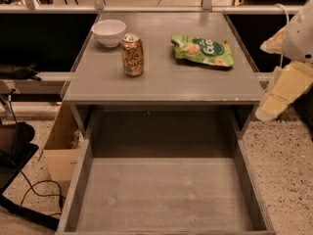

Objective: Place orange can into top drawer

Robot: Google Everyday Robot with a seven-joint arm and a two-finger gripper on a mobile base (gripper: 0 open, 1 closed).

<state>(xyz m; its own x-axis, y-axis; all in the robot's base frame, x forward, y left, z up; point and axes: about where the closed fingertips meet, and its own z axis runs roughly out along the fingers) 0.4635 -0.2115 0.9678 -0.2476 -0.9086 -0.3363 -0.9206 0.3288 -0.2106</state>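
The orange can (132, 56) stands upright on the grey tabletop (195, 82), left of centre and just in front of a white bowl. The top drawer (164, 195) is pulled wide open below the table's front edge, and nothing lies on its flat bottom. My gripper (272, 103) hangs with the cream-white arm at the right edge of the view, beside the table's front right corner. It is far to the right of the can and holds nothing that I can see.
A white bowl (109, 32) sits at the table's back left. A green snack bag (202, 50) lies at the back right. A cardboard box (62, 146) and black cables (34, 190) are on the floor to the left of the drawer.
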